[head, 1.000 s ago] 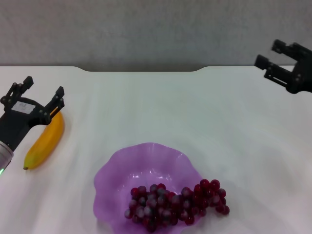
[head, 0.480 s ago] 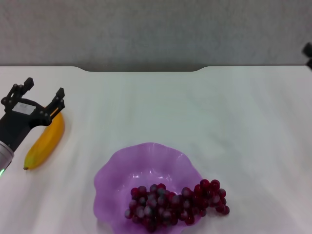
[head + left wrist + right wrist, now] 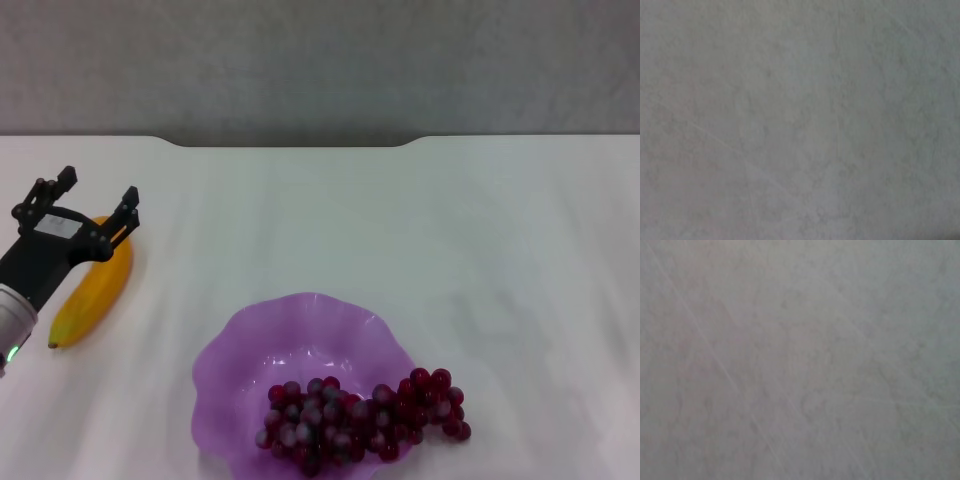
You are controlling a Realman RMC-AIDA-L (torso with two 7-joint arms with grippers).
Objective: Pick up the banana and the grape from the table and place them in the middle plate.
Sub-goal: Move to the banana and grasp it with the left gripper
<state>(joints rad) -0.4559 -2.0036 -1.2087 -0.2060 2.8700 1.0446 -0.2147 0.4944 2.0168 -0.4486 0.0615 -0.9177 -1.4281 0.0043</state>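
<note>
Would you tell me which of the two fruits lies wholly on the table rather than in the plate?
The banana, at the left under the open left gripper. The grape lies in the middle plate, overhanging its right rim.

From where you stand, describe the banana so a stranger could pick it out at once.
Start at the purple plate near the front of the white table, then look far to your left. There the banana lies partly under the open left claw: the only yellow thing, long, curved and smooth, unlike the dark red grapes.
</note>
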